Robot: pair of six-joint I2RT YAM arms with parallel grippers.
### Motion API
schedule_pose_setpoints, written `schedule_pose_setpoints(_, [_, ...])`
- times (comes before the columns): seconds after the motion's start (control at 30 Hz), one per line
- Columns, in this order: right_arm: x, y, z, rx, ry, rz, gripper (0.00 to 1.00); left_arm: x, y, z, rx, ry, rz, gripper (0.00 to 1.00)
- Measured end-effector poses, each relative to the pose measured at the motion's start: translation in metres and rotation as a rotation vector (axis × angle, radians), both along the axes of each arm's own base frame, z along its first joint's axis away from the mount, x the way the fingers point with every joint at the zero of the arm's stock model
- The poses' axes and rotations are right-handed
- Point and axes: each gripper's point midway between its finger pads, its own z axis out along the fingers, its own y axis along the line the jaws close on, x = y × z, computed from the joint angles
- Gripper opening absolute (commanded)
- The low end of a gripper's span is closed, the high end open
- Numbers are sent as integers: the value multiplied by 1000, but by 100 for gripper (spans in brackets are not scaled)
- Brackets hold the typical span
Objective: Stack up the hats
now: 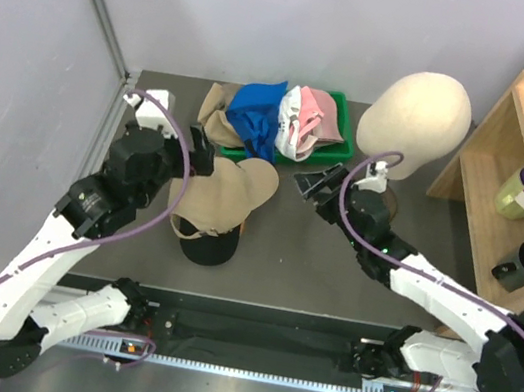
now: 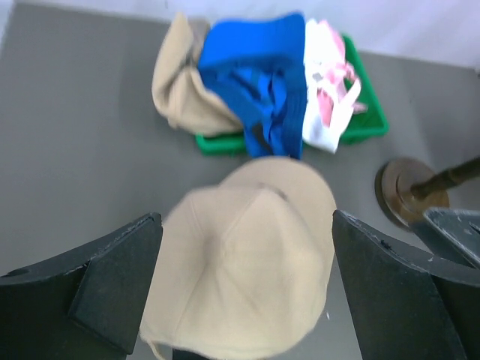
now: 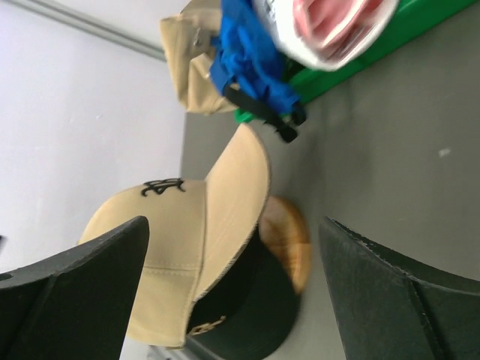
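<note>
A tan cap [image 1: 227,193] with a black logo sits on a black cap [image 1: 209,247], both on a wooden stand [image 3: 289,244]. My left gripper [image 1: 202,153] is open and empty, just above and behind the tan cap [image 2: 247,255], with its fingers [image 2: 112,285] wide on either side. My right gripper [image 1: 311,182] is open and empty to the right of the stack, facing the tan cap [image 3: 180,247] and the black cap [image 3: 251,315]. A blue cap [image 1: 256,114], a pink and white cap [image 1: 306,118] and a khaki cap [image 1: 218,113] are piled at the green tray [image 1: 339,149].
A cream mannequin head [image 1: 417,110] stands at the back right on a round base [image 2: 405,191]. A wooden shelf [image 1: 514,149] with books is at the far right. Grey walls close the left and back sides.
</note>
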Motion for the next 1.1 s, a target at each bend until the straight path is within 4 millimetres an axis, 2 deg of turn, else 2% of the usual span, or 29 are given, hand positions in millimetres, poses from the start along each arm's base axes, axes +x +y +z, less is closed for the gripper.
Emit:
schedule_pose_setpoints(0.17, [5,-30,20,-95,-46,-54,92,30,-12,20,75,-43,-7,99])
schedule_pose_setpoints(0.27, [10,-46,34,-110,-71,-89,92,62,-36,23,99,-58,-36,99])
schedule_pose_setpoints(0.43, [20,-81,54,-111,-100,-181,92,121,-83,-22,116,27,-126,99])
schedule_pose_setpoints(0.53, [26,-98,65,-112,-113,-224,92,160,-104,-50,113,85,-164,99])
schedule_pose_setpoints(0.6, [30,-108,73,-105,-123,-251,92,184,-113,-65,104,115,-181,95])
schedule_pose_setpoints(0.7, [35,-120,82,-94,-134,-277,92,222,-118,-87,73,158,-190,90])
schedule_pose_setpoints(0.87, [42,-130,79,-94,-122,-287,92,271,-107,-109,17,197,-171,83])
schedule_pose_setpoints(1.0, [49,-132,70,-100,-95,-280,92,292,-99,-125,-13,221,-175,82])
schedule_pose_setpoints(1.1, [55,-132,69,-99,-88,-276,92,296,-102,-136,-34,242,-194,82])
